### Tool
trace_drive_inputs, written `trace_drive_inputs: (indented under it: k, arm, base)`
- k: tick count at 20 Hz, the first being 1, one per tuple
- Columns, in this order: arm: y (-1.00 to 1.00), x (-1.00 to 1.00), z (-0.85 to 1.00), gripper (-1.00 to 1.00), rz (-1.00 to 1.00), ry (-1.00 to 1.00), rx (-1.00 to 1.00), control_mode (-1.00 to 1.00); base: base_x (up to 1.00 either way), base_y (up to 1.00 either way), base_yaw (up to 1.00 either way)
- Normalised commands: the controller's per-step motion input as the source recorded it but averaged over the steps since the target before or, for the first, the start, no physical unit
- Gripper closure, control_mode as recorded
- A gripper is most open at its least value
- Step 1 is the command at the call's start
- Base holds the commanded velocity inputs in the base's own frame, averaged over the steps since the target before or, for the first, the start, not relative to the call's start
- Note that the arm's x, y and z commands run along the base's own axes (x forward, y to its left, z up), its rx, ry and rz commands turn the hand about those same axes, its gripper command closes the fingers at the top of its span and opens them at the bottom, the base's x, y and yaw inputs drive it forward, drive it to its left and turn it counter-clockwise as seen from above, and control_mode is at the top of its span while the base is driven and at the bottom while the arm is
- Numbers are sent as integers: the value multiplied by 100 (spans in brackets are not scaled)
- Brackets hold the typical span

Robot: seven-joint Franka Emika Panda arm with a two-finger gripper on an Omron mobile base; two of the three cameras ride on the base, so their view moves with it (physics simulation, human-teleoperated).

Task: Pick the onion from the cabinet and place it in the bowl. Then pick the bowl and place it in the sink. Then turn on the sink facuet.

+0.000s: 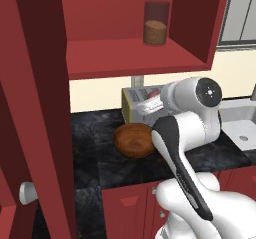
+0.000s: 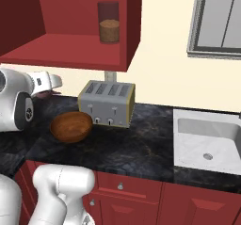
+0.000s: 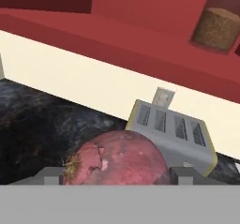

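Filling the near foreground of the hand view, the onion (image 3: 119,160) is sitting between the two finger tips, so we are reading the gripper (image 3: 117,174) as closed on it and carrying it. We are taking the bowl (image 2: 71,126) as our landmark: it is resting upright on the dark counter (image 2: 141,146), just left of the toaster (image 2: 107,102) and well left of the sink (image 2: 207,141). In the right base view the hand (image 2: 44,84) is hanging above and to the left of the bowl, below the open cabinet (image 2: 70,52), whose shelf is holding a jar (image 2: 109,22) up and to the right of the bowl. We are judging the first step to be half done: onion out of the cabinet, not yet in the bowl. Next, we are expecting to need a short carry toward the bowl's centre, a descent over its rim, and only then a release, so the onion is not rolling off onto the counter.
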Motion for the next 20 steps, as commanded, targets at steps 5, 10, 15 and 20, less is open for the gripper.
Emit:
trace_drive_inputs:
  k: [5,10,15,20]
  arm:
    - [0,6,-81,100,0,3,0,-100]
    - [0,30,-68,100,0,7,0,-100]
    - [0,24,-33,100,0,8,0,-100]
    - [0,14,-31,100,0,4,0,-100]
  base:
    - [0,0,0]
    - [0,0,0]
    - [0,0,0]
    - [0,0,0]
